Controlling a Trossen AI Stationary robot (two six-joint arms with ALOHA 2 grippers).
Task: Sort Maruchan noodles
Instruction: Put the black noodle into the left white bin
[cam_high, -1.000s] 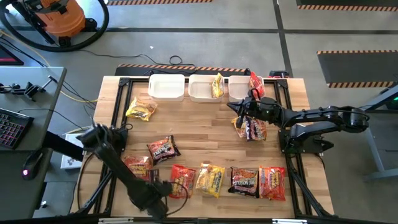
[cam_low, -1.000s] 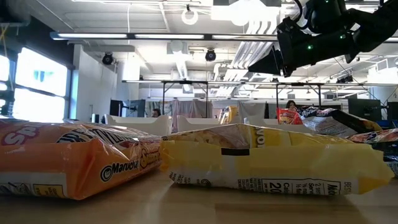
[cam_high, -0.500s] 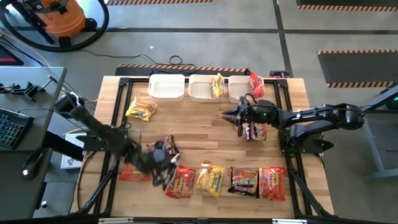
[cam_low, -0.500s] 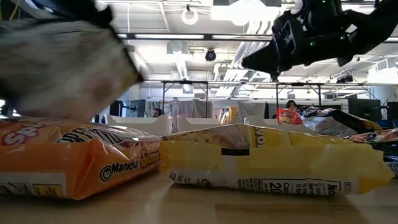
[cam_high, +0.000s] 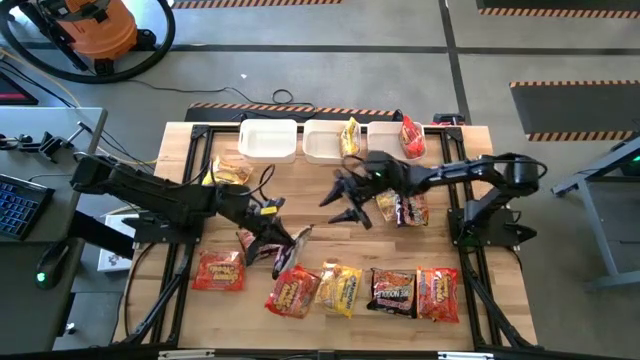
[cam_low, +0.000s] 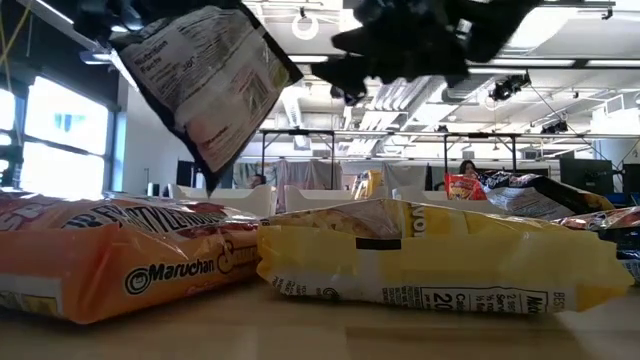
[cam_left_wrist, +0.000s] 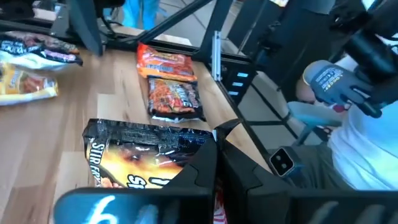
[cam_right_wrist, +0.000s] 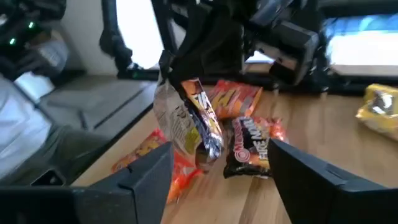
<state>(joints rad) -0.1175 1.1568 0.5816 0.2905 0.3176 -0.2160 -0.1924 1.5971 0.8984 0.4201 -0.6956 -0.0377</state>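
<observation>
Dark crinkly packet (cam_high: 284, 250), flat, square, hung pinched in left gripper (cam_high: 272, 245) mid-table; right gripper (cam_high: 340, 200) spread wide, empty.

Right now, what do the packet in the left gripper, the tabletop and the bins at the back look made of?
The dark packet shut in the left gripper looks like thin glossy plastic film: it crinkles and catches the light. The tabletop looks like pale wood with visible plank lines, matte. The white bins seem to be smooth moulded plastic, though that is less certain.
</observation>
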